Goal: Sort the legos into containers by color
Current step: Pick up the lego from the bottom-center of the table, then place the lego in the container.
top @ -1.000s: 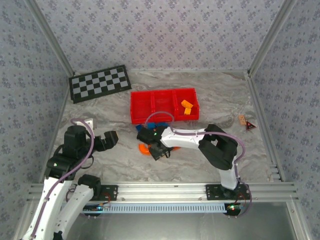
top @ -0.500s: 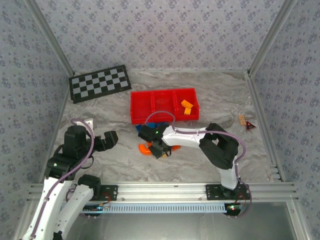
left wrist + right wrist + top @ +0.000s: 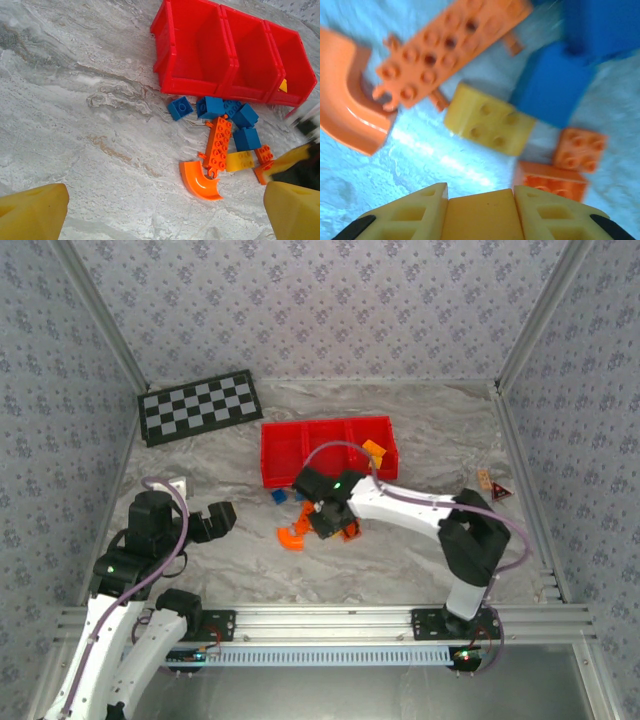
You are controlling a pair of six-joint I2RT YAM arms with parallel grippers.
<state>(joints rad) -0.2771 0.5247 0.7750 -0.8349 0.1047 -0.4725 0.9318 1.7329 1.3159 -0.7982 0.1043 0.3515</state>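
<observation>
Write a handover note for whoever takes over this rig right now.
Left gripper open, left of the pile.
Right gripper shut on a yellow brick above it.
Red bins: yellow piece in the right one; other two look bare.
Blue bricks, long orange brick, curved orange piece, loose yellow brick lie before the bins.
Left: bin the held brick, sort the rest.

No writing, number or brand can be read anywhere. A red-edged triangular tag lies at the right side of the counter like a warning sign, but its face is too small to make out. The checkered board at the far left bears plain squares. The studs of the legos are too blurred to show any mark.
</observation>
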